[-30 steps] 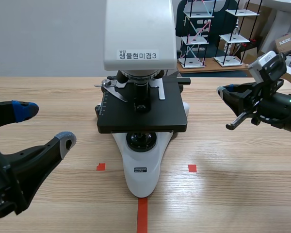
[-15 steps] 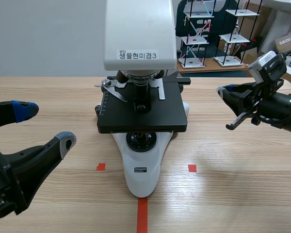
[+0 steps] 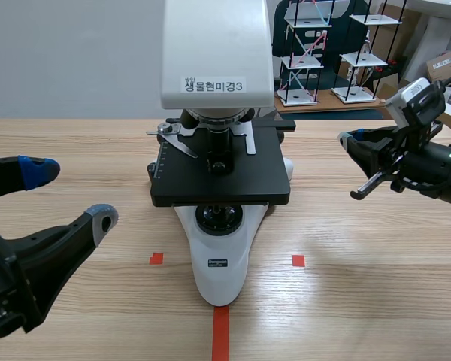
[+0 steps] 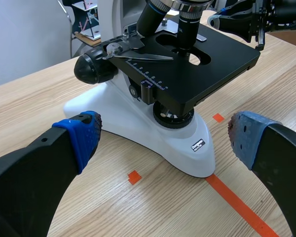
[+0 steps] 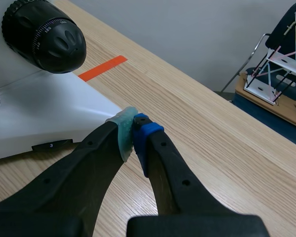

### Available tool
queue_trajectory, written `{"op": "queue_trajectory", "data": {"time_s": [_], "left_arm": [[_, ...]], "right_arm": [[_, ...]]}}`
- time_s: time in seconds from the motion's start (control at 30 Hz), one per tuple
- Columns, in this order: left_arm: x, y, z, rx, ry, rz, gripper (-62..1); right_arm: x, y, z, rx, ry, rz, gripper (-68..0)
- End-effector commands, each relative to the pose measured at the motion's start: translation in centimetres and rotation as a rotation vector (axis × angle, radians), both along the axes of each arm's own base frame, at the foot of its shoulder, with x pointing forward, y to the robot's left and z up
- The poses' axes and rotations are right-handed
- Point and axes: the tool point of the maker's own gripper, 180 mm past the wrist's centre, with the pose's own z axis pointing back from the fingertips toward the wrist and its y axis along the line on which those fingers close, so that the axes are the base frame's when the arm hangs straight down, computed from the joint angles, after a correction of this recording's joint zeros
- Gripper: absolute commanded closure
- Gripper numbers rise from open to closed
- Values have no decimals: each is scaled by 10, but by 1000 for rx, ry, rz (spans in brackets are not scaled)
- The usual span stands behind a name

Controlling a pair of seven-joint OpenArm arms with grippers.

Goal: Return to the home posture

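Observation:
A white and black microscope (image 3: 219, 150) stands at the table's middle, its black stage (image 3: 220, 178) facing me. My left gripper (image 3: 64, 197) hangs open at the left, a little above the table, with nothing between its blue pads (image 4: 84, 133). In the left wrist view the microscope (image 4: 163, 84) lies ahead of the open fingers. My right gripper (image 3: 348, 143) hovers at the right of the stage, fingers shut with nothing held. In the right wrist view its pads (image 5: 133, 133) meet beside the microscope's white base (image 5: 44, 118) and black focus knob (image 5: 44, 35).
Orange-red tape marks (image 3: 221, 331) lie on the wooden table in front of the microscope. White shelf models (image 3: 308, 45) stand on a bench behind the table. Bare wood lies to both sides of the microscope.
The right gripper has drifted very slightly to the right. The left arm and microscope have not moved.

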Motion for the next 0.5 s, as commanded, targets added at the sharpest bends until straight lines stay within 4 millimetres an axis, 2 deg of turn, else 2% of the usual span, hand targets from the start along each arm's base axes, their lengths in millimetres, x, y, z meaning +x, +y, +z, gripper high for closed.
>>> {"op": "queue_trajectory", "data": {"time_s": [0.0, 0.33, 0.47], "left_arm": [[1, -2, 9, -17, -25, 0, -542], [1, -2, 9, -18, -25, 0, -542], [1, -2, 9, -18, -25, 0, -542]], "right_arm": [[9, -4, 22, 11, -62, -7, 2], [8, -4, 21, 16, -62, -6, 2], [-1, -4, 19, 38, -71, 2, -55]]}}
